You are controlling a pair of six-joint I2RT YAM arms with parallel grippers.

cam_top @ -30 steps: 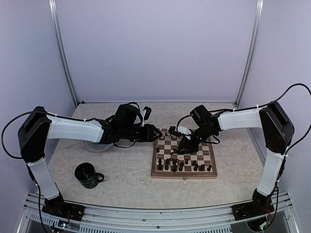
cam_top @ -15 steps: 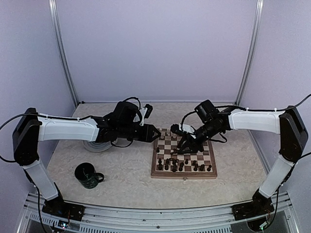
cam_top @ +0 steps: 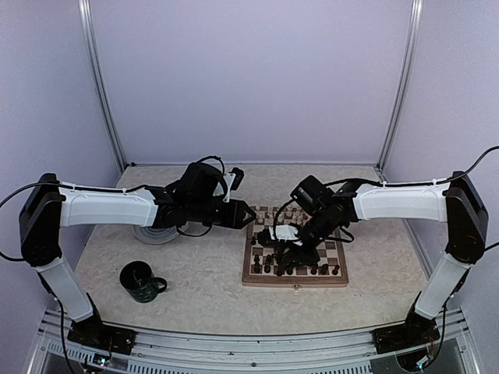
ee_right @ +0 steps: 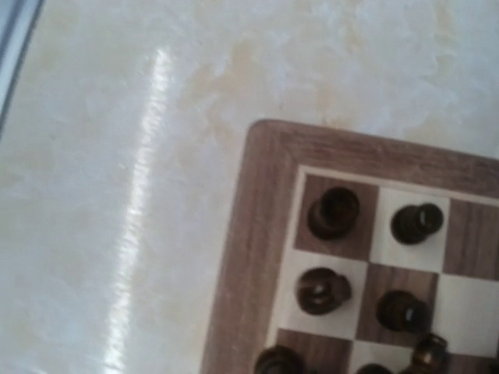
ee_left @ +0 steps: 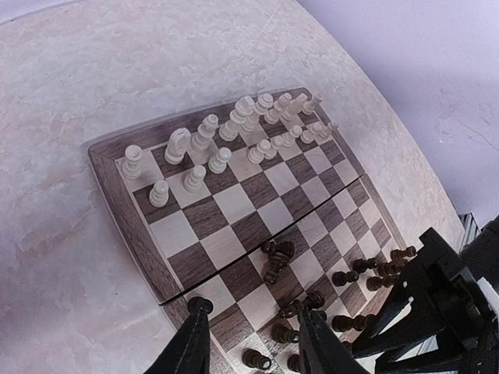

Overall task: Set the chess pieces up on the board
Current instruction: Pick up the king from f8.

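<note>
Wooden board (ee_left: pixel 234 204), dark chess pieces (ee_left: pixel 277 261) jumbled, left end effector (ee_left: pixel 256 310) parted, empty, right end effector (cam_top: pixel 287 248) unreadable

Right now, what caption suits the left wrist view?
Cream chess pieces line the board's far end; dark pieces crowd near the left gripper.

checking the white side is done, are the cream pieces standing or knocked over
Standing: the left wrist view shows the cream pieces upright in two rows along one edge of the board.
</note>
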